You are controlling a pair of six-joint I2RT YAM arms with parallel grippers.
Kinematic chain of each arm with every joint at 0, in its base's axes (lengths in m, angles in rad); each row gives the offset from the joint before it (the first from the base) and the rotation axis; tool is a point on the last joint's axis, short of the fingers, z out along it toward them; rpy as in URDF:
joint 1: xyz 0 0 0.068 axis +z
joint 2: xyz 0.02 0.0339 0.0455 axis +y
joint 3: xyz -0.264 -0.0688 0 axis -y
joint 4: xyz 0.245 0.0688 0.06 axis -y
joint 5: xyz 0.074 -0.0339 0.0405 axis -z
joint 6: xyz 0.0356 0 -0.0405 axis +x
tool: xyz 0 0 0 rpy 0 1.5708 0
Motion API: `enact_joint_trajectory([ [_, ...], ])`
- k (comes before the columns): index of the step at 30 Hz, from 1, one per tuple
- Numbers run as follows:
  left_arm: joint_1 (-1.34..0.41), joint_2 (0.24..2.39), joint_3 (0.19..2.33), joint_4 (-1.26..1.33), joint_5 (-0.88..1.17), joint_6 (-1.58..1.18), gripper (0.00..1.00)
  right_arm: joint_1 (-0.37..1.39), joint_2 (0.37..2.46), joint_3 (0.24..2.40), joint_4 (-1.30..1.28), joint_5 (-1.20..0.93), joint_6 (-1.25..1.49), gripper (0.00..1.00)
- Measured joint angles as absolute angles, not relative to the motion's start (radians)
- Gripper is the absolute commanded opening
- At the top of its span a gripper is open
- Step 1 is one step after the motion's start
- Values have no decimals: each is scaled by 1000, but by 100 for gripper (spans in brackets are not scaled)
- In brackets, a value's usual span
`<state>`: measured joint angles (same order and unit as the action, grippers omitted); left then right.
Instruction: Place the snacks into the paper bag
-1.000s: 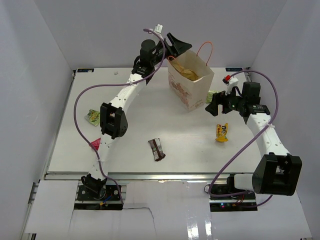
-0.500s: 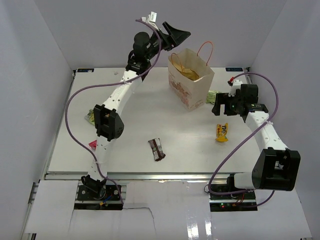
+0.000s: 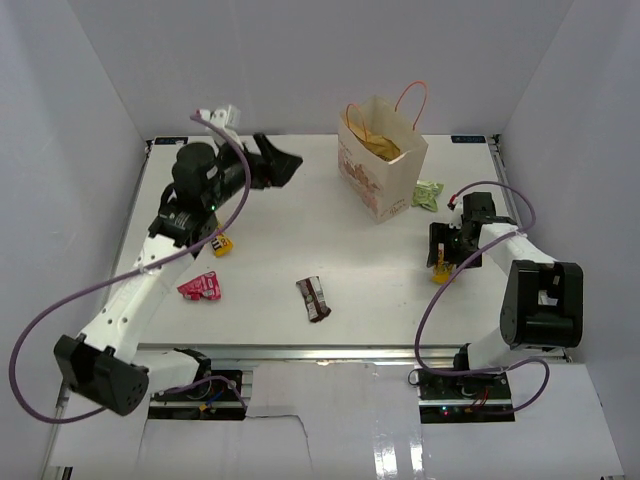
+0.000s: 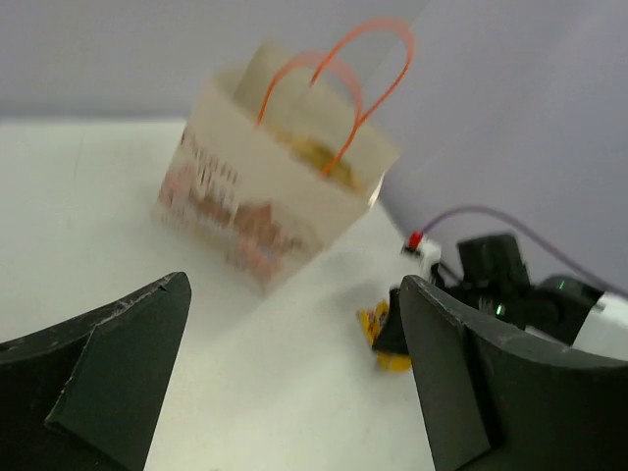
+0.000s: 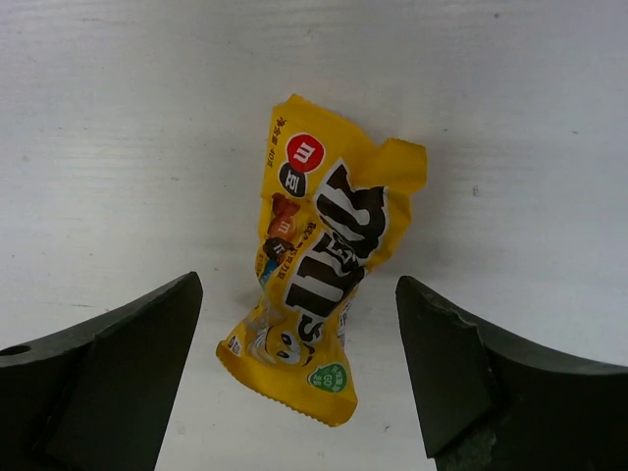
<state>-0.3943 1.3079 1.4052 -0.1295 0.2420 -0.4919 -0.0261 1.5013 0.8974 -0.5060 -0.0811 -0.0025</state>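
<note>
The yellow packet [image 5: 319, 260] lies flat on the table [image 5: 118, 118] between the spread fingers of the right gripper [image 5: 296, 283] — touching neither. The paper bag [image 4: 265, 206] stands upright ahead of the left gripper [image 4: 292, 285] — its jaws wide apart, holding nothing.

The paper bag [image 3: 372, 188] stands at the far side of the table [image 3: 290, 225], right of centre, with a flat pouch [image 3: 380, 149] inside it. A first packet [image 3: 428, 194] lies just right of the bag. Nearer, a second packet [image 5: 314, 294] lies between the parted fingers of the right gripper [image 5: 294, 304]. A third packet [image 3: 314, 298] lies in front of centre, a fourth packet [image 3: 200, 287] to its left. Behind that lies what may be a fifth packet [image 3: 220, 245], beside the left arm [image 3: 140, 280].
</note>
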Motion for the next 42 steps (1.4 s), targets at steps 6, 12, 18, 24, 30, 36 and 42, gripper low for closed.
enact_joint_trajectory([
  [6,-392,1096,923,-184,218,-591,98,-37,1592,904,-508,-88,-14,67],
  [12,-388,1002,681,-212,221,-731,98,-70,1611,914,-497,-123,-41,33],
  [18,-388,965,611,-189,254,-803,98,-81,1571,898,-493,-190,-105,25],
  [24,-388,979,586,-186,298,-822,98,-84,1335,912,-533,-410,-293,23],
  [30,-388,1007,565,-197,328,-833,98,0,1285,1262,-521,-558,-415,22],
  [36,-389,1041,564,-226,337,-848,98,171,1454,1641,-436,-514,-410,24],
  [42,-395,1006,541,-244,337,-869,98,259,1736,1938,-371,-346,-422,24],
])
